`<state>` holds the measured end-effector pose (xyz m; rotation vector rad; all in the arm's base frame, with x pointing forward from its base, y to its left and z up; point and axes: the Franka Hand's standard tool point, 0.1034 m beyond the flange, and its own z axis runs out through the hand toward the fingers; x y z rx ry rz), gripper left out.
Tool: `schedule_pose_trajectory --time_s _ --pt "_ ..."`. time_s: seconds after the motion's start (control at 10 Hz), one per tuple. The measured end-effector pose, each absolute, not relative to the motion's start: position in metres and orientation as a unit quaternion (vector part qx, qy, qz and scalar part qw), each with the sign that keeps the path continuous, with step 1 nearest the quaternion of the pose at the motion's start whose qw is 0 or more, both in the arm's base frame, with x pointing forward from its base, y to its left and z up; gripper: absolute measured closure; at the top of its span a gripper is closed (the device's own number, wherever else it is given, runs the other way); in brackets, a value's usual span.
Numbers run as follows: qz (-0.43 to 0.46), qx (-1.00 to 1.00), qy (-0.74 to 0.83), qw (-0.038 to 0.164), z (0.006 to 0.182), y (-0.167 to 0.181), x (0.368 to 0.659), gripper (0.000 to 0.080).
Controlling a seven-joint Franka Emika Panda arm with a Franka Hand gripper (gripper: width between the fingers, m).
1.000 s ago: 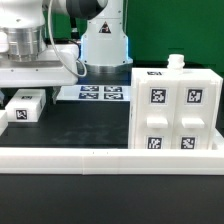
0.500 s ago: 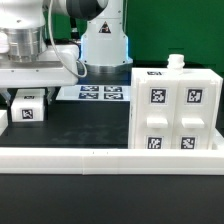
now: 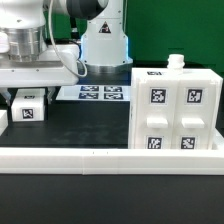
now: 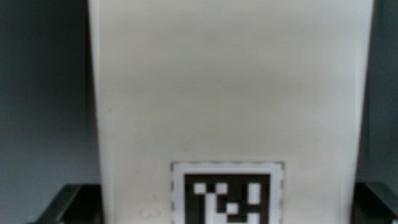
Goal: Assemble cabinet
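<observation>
The cabinet (image 3: 175, 110) is a large white box with two tall tagged doors, standing at the exterior view's right. My gripper (image 3: 28, 98) is at the exterior view's left, down on a small white tagged block (image 3: 28, 108) that rests square on the black table. In the wrist view the block (image 4: 222, 100) fills the frame, its tag near my gripper (image 4: 226, 208). The dark fingers (image 4: 71, 200) press against both of its sides, so the gripper is shut on it.
The marker board (image 3: 100, 93) lies flat behind the middle of the table. A white rail (image 3: 110, 157) runs along the front edge. A small white knob (image 3: 176, 62) sits on top of the cabinet. Another white part (image 3: 3, 118) shows at the left edge.
The small white block was skewed one second ago. It now sits square between the fingers. My gripper has closed on it.
</observation>
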<state>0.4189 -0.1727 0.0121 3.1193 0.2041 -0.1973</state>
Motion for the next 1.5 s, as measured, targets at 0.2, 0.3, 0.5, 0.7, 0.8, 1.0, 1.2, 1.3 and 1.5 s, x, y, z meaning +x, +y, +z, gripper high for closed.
schedule_pose_trajectory --time_s 0.2,0.3,0.5,0.7,0.8,1.0,1.2,1.3,1.5 --pt "-0.058 0.996 0.065 -0.007 0.052 -0.151 0.431 0.0237" --pt "-0.052 0.996 0.065 -0.011 0.070 -0.142 0.437 0.0236" --pt "-0.041 0.997 0.057 -0.017 0.100 -0.122 0.446 0.0236" --pt "-0.035 0.999 0.029 -0.021 0.134 -0.094 0.456 0.0236" --pt "-0.033 0.999 0.013 -0.024 0.147 -0.077 0.462 0.0236" --pt "-0.039 0.999 -0.025 -0.019 0.167 -0.039 0.482 0.0236" --pt "-0.040 0.999 -0.015 -0.018 0.165 -0.035 0.489 0.0236" --pt "-0.042 0.999 -0.017 -0.018 0.164 -0.036 0.488 0.0236" --pt "-0.042 0.999 -0.016 -0.018 0.163 -0.035 0.488 0.0236"
